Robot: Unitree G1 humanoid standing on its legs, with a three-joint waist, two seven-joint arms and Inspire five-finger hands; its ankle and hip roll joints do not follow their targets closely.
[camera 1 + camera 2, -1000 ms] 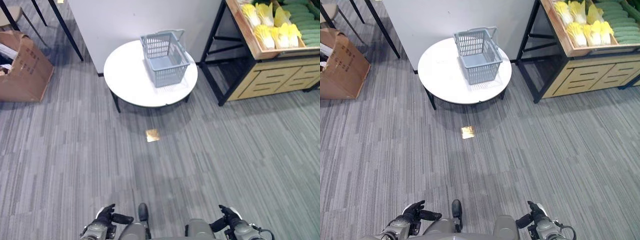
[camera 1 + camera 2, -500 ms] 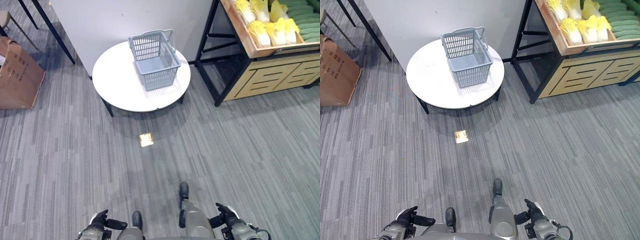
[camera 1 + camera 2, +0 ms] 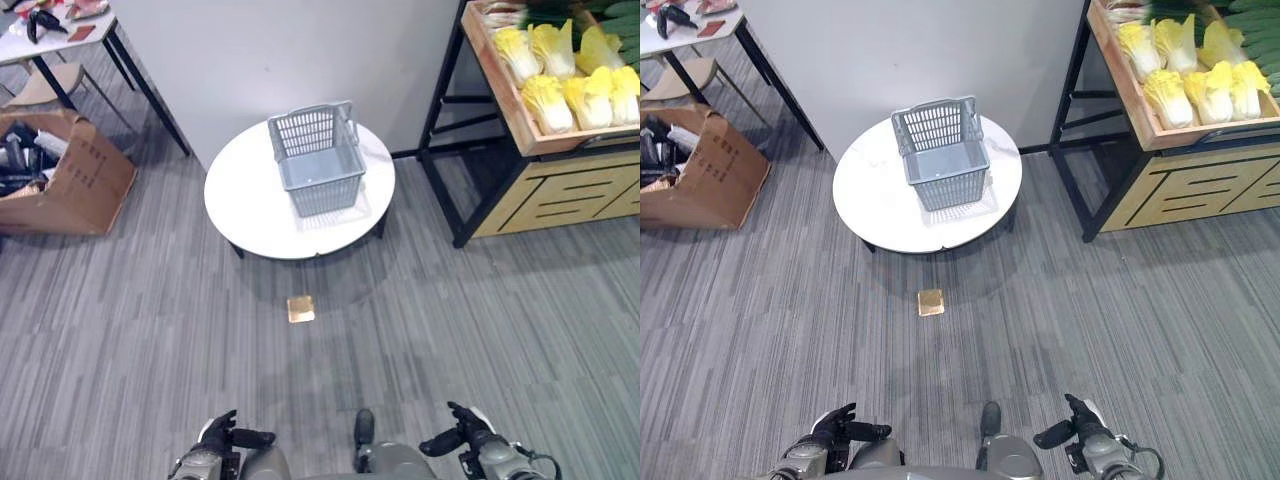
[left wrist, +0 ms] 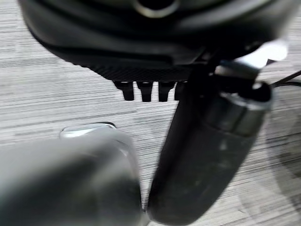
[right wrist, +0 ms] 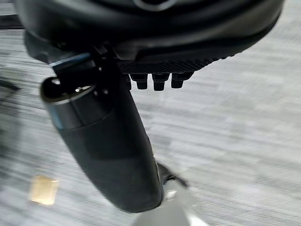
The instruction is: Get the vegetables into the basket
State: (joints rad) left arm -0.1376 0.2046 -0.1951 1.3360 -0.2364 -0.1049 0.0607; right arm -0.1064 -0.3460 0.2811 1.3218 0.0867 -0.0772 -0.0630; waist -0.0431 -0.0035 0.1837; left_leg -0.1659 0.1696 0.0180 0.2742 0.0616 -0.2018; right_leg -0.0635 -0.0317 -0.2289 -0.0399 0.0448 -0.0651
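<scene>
Both hands are low at the robot's sides and well short of everything: left hand (image 3: 215, 440) and right hand (image 3: 468, 438) hang over the carpet, fingers relaxed and loosely spread, thumbs sticking out, holding nothing; wrist views agree, just floor past the fingers. The basket (image 3: 318, 160) sits empty on the round white table (image 3: 250, 210), toward its far edge near the wall, straight ahead and slightly to the left side, long axis running away from the robot, handle folded at the far rim. The vegetables are not on the table: yellow-leafed cabbages (image 3: 560, 75) lie in the wooden crate of the shelf (image 3: 540, 195) at far right, with green ones (image 3: 1260, 20) behind them, partly cut off. So the key geometry: vegetables lie ahead and to the right, well apart from the basket, and the right hand is on the nearer side. My read: nothing picked yet, robot needs to close in on the shelf first; the right arm looks like the natural one for the grab, then carry leftward to the basket.
</scene>
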